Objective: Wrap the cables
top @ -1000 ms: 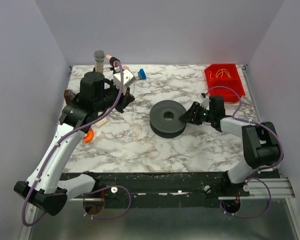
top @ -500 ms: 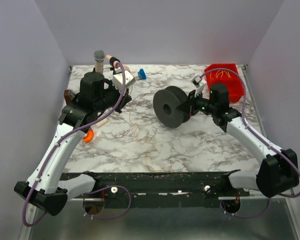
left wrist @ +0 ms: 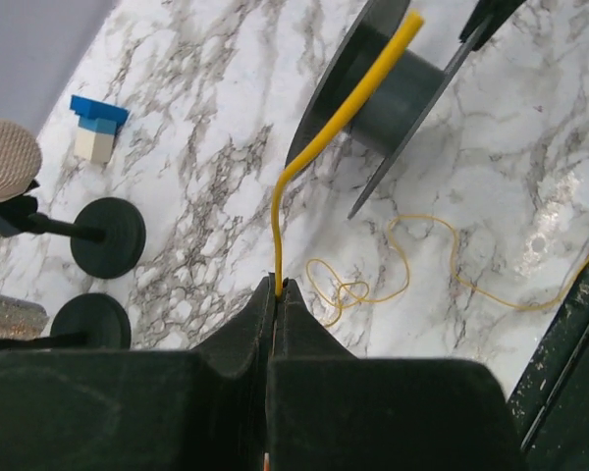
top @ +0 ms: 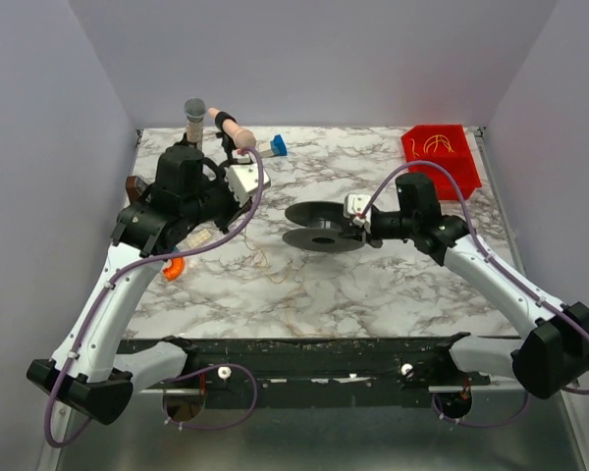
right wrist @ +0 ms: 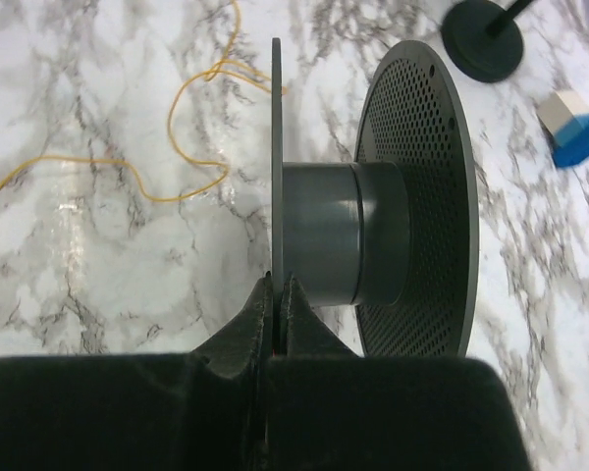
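Note:
A thin yellow-orange cable (left wrist: pixel 304 162) rises from my left gripper (left wrist: pixel 277 286), which is shut on its end. The rest of the cable lies in loose curls on the marble table (left wrist: pixel 412 270), faint in the top view (top: pixel 267 257). My right gripper (right wrist: pixel 278 281) is shut on the thin flange of a dark grey spool (right wrist: pixel 344 231) and holds it above the table (top: pixel 322 226), its flanges edge-on to the top camera. The left gripper (top: pixel 249 194) is to the left of the spool, apart from it. In the left wrist view the spool (left wrist: pixel 398 88) lies behind the cable's free end.
A red tray (top: pixel 461 167) with more yellow wires sits at the back right. Two microphones on round black bases (top: pixel 194 110) (top: pixel 238 130) and a blue-white block (top: pixel 278 147) stand at the back left. An orange object (top: pixel 174 266) lies by the left arm.
The right gripper lifted the spool off the table, turned it from flat to edge-on and carried it slightly left. The left wrist rotated a little in place.

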You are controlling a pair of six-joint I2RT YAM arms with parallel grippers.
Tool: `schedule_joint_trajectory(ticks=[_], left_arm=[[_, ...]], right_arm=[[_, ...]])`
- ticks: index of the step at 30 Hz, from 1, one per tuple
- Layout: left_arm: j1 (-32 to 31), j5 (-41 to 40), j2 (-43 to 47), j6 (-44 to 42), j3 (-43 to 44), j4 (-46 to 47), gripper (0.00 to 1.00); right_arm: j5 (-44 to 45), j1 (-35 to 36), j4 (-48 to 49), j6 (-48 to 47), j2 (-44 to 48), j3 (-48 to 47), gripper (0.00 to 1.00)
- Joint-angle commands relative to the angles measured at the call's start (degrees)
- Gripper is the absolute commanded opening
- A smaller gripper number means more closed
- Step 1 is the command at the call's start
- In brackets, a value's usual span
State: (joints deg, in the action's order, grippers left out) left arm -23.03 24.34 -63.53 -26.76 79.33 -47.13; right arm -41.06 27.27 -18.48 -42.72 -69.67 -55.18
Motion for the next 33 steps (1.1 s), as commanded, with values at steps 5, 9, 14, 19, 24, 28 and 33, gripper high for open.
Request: schedule_joint_trajectory(ticks=[5, 9, 14, 19, 24, 28, 33], left_arm=[[-10.88, -4.54, -4.05, -7.86, -3.21, 1.78, 0.00], [-17.48, -3.34, -5.82, -8.31, -2.43, -0.94, 0.00], [-19.42, -5.35, -6.16, -7.69, -6.55, 4.41, 0.00], [-21.54, -6.32, -10.21, -6.37, -9.27, 7.22, 0.00], [-21.62, -5.45, -10.12, -6.90, -13.32, 15.75, 0.00], [-21.62, -0.70, -15.21, -5.41, -10.16, 12.16, 0.00], [-21.27, -1.75, -16.10, -3.48, -12.53, 11.19, 0.00]], right_arm=[[-14.39, 0.16, -7.08, -20.45, -3.72, -4.06, 0.01], [-16.24, 0.16, -12.62, -26.71, -5.30, -5.72, 0.01], [-17.39, 0.16, -19.12, -30.92, -8.20, -9.06, 0.01], [-19.15, 0.16, -18.70, -32.25, -8.11, -7.32, 0.01], [-20.81, 0.16, -17.73, -31.72, -9.17, -5.91, 0.01], [-23.01, 0.07, -16.15, -30.67, -9.00, -4.68, 0.05], [-22.93, 0.07, -10.27, -26.37, -7.85, -1.52, 0.27]])
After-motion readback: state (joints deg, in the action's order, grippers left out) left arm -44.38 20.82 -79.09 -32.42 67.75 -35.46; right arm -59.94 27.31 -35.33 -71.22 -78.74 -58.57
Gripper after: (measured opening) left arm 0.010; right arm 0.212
